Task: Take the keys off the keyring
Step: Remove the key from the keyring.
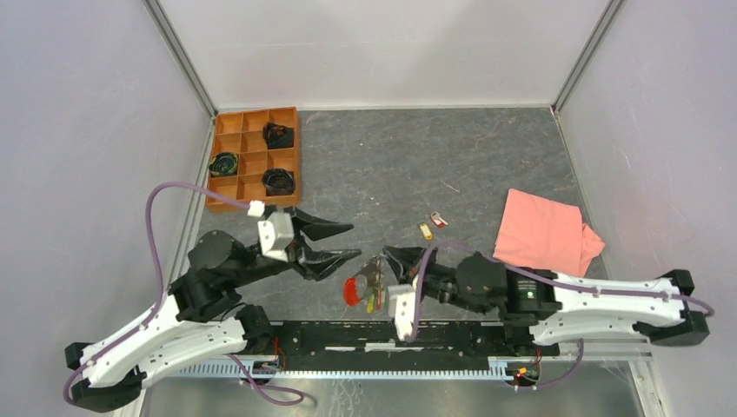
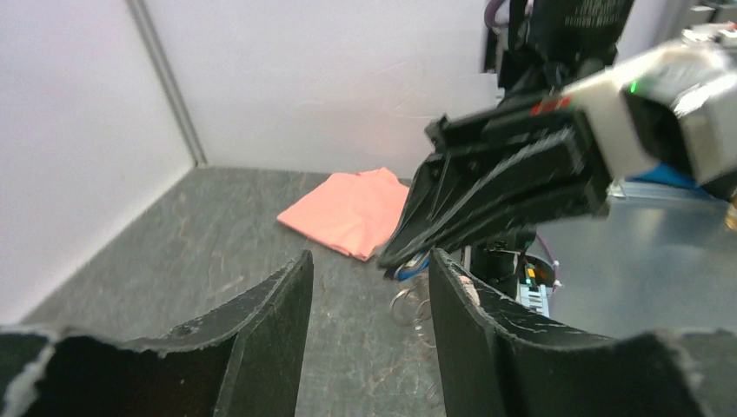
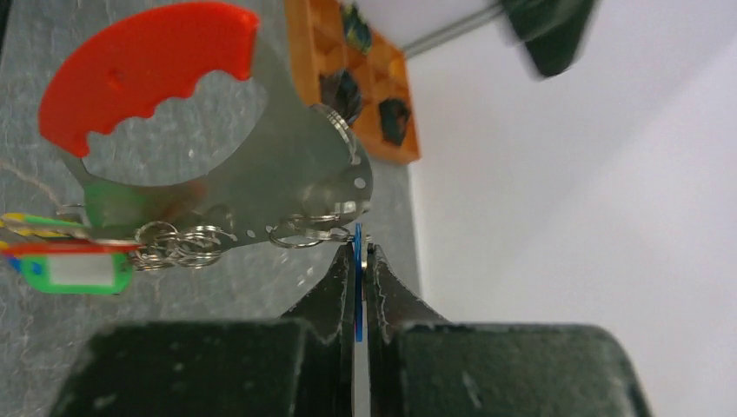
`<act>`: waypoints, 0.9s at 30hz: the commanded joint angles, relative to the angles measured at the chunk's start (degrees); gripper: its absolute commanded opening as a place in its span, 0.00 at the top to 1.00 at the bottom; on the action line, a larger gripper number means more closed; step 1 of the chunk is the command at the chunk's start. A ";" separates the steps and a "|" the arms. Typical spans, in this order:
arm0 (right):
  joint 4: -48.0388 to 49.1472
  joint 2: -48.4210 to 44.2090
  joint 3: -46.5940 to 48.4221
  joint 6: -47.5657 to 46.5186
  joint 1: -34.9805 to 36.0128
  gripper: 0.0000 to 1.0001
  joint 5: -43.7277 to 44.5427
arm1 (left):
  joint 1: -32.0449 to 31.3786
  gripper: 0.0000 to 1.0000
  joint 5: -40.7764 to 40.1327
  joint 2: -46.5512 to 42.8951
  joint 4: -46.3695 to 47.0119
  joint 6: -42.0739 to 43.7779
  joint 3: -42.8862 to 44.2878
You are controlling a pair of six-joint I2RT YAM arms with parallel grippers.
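My right gripper [image 3: 359,250] is shut on a thin blue key [image 3: 357,278], seen edge-on. The key hangs from a small ring [image 3: 300,233] on the keyring, a flat metal plate [image 3: 287,165] with a red curved piece [image 3: 148,69]. Green [image 3: 82,269] and yellow [image 3: 26,228] keys hang from more rings at its left. In the top view the bundle [image 1: 365,287] sits by the right gripper [image 1: 387,254]. My left gripper [image 1: 354,241] is open and empty, just left of it. In the left wrist view its open fingers [image 2: 369,256] frame the rings [image 2: 408,304] under the right gripper [image 2: 487,200].
A yellow key [image 1: 425,230] and a red key [image 1: 439,220] lie loose on the grey table. A pink cloth [image 1: 543,233] lies at the right. An orange compartment tray [image 1: 255,156] with dark coiled items stands at the back left. White walls enclose the table.
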 commanded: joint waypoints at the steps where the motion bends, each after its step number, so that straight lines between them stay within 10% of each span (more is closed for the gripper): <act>1: 13.88 0.18 -8.84 10.34 -12.68 1.00 -16.96 | 0.28 0.44 -14.64 4.81 -2.41 -11.77 -0.10; 8: 32.16 5.68 -21.55 15.31 -21.69 1.00 -26.34 | 1.51 0.52 -28.65 13.03 -3.45 -24.24 -5.23; 27: 51.44 9.38 -41.20 29.99 -21.73 1.00 -22.47 | 4.04 0.71 -12.61 21.14 27.91 -33.16 -30.51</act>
